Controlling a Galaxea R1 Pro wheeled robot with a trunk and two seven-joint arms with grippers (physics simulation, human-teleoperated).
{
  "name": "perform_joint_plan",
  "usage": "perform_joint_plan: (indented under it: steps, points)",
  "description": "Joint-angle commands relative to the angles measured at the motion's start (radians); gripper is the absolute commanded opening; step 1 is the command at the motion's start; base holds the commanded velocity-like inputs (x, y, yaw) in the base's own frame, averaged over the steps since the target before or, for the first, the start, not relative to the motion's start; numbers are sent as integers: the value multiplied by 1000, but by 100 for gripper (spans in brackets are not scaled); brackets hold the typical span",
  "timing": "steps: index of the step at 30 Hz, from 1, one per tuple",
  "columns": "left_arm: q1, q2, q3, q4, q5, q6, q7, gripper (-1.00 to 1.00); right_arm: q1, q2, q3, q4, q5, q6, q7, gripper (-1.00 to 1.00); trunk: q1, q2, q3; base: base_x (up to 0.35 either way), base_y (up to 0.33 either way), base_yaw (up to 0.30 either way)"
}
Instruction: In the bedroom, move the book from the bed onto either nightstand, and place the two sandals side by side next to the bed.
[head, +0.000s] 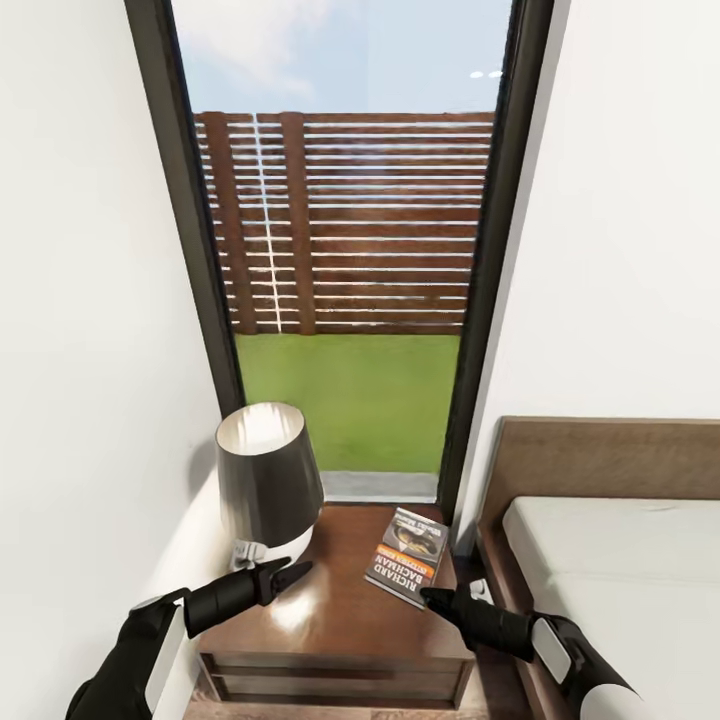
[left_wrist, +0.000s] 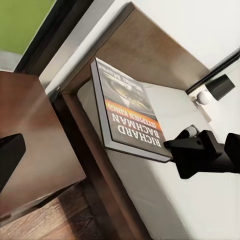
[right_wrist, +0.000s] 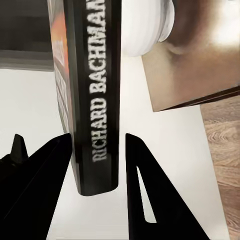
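My right gripper (head: 432, 598) is shut on the book (head: 410, 558), a thin paperback with an orange band. It holds the book at its near corner, over the right part of the nightstand (head: 330, 610). In the right wrist view the fingers straddle the spine of the book (right_wrist: 95, 100). In the left wrist view the book (left_wrist: 131, 112) hangs tilted, lifted off the nightstand's top (left_wrist: 30, 135), with the right gripper (left_wrist: 172, 145) at its corner. My left gripper (head: 300, 573) hovers open over the nightstand's left part, by the lamp base. The bed (head: 620, 560) lies to the right. The sandals are out of view.
A dark-shaded lamp (head: 265, 475) with a white base stands on the nightstand's back left. A tall dark-framed window (head: 350, 250) rises behind it, and a white wall runs close on the left. The wooden headboard (head: 600, 460) borders the nightstand's right side.
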Motion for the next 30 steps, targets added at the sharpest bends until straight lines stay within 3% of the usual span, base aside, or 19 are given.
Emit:
perform_joint_plan:
  steps: [1, 6, 16, 18, 20, 22, 23, 26, 30]
  points:
    - [-1, -1, 3, 4, 2, 9, -4, 100, -1, 3, -5, 0, 1, 4, 3, -100, 0, -1, -1, 49, 0, 0]
    - [-1, -2, 2, 11, 2, 4, -4, 100, -1, 24, -5, 0, 1, 4, 2, -100, 0, -1, -1, 136, 0, 0]
    - [-1, -3, 1, 14, 1, 3, -5, 100, -1, 31, -5, 0, 1, 4, 2, -100, 0, -1, -1, 167, 0, 0]
    - [0, -8, 0, 14, 1, 3, -9, 100, -1, 32, -5, 0, 1, 4, 2, -100, 0, -1, -1, 11, 0, 0]
    - [5, -38, -5, 21, -1, 2, -10, 100, -1, 32, -5, 1, 1, 4, 2, -100, 0, -1, -1, 4, 0, 0]
    - [7, -70, -26, 50, -5, -8, -9, 100, -1, 32, -5, 0, 1, 4, 2, -100, 0, -1, -1, 2, 0, 0]
    - [8, -85, -57, 82, -7, -26, -8, 100, -1, 32, -5, 0, 1, 4, 2, -100, 0, -1, -1, 0, 0, 0]
    - [8, -97, -136, 125, -5, -63, -6, 100, -1, 32, -5, 0, 1, 3, 2, -100, 0, -1, -1, 0, 0, 0]
    - [8, -99, -162, 135, -3, -72, -5, 100, -1, 32, -5, 0, 1, 3, 2, -100, 0, -1, -1, 0, 0, 0]
